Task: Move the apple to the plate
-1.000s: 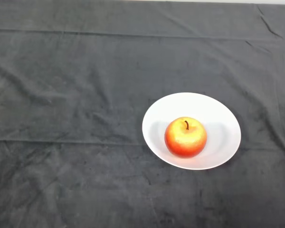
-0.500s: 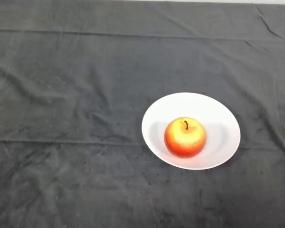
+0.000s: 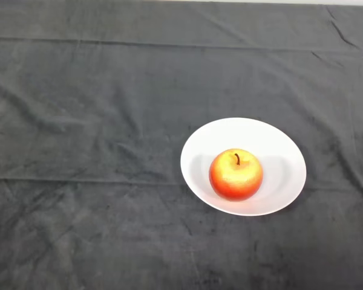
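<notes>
Already resting upright on the white plate (image 3: 278, 151): red-and-yellow apple (image 3: 235, 174), stem up, a little toward the plate's near left side. Plate lying on the dark cloth (image 3: 85, 121), right of centre. Cloth wrinkled, with long folds across.

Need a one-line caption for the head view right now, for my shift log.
Red-and-yellow apple sits stem-up inside the white plate on the dark cloth.
</notes>
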Controlling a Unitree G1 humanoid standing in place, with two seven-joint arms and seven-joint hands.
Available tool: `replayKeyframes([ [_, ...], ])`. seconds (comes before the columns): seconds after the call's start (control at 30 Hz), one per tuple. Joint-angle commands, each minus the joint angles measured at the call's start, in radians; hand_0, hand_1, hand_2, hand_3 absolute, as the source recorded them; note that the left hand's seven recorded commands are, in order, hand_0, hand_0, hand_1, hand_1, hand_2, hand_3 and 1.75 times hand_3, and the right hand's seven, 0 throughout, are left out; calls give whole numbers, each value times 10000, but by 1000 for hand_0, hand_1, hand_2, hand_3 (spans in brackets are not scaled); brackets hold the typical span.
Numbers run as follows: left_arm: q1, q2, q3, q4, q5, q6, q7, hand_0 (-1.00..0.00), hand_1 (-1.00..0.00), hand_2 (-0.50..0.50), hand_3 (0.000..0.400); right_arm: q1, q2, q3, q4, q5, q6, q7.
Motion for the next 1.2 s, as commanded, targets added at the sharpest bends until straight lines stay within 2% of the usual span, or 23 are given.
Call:
replayKeyframes([
  [0.03, -414, 265, 390, 467, 268, 162, -107, 0, 0, 0, 0, -433, -363, -155, -64, 261, -40, 44],
  [1.2, -409, 148, 940, 388, 911, 287, -291, 0, 0, 0, 0, -434, -362, -158, -63, 253, -44, 48],
])
